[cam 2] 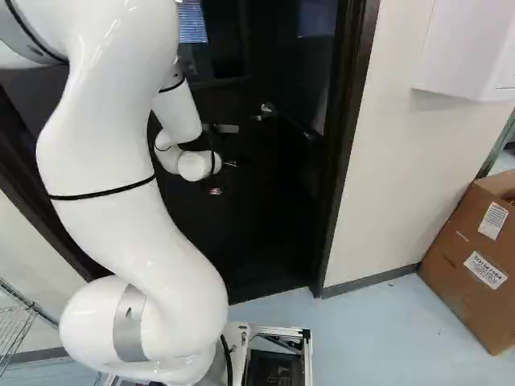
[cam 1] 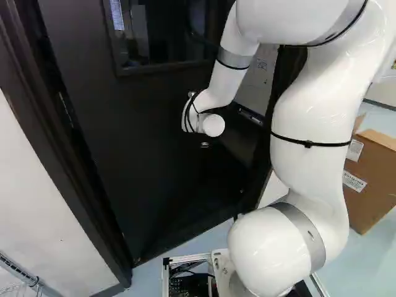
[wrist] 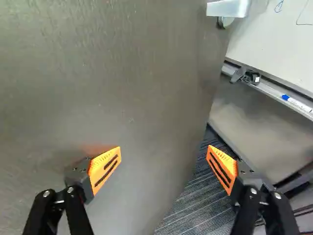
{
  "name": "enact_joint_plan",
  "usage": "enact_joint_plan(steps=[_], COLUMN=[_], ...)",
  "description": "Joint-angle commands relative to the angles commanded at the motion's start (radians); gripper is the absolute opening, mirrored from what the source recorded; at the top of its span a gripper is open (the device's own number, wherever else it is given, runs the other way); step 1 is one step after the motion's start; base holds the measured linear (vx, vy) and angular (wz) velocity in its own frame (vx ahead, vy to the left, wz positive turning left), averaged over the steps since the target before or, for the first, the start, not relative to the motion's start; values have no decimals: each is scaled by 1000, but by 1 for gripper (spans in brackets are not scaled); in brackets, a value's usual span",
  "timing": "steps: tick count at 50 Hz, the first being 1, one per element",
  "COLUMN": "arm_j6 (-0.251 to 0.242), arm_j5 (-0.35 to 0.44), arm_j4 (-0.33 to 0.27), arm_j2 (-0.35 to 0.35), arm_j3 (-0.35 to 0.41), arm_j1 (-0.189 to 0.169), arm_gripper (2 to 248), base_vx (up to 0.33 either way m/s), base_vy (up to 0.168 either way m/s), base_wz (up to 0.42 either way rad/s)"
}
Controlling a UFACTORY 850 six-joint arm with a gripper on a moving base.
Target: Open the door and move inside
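1. The dark, flat door lies ahead of the end effector and stands ajar; whether they touch, I cannot tell.
2. The silver metal door handle is ahead of the end effector, near the door's free edge and out of its grasp.
3. The end effector is spread wide and grips nothing: one orange pad is over the door's face, the other over the gap past its edge.
4. Beyond that edge are striped grey carpet and a white board with a metal tray.
5. The latch seems dealt with; the step in hand looks like pushing the door wider.
6. Next calls for pressure near the free edge, with the base following, and the white jointed arm kept clear of the dark door frame.
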Motion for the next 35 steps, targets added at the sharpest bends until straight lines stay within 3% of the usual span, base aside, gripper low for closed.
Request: enact_joint_plan(steps=[35], arm_j6=[0], arm_j5=[0], arm_j4=[-13], arm_j2=[-63], arm_j3=[-76], arm_j1=[63], arm_gripper=[247], base_vx=[0], base_vy=[0], base_wz=[0])
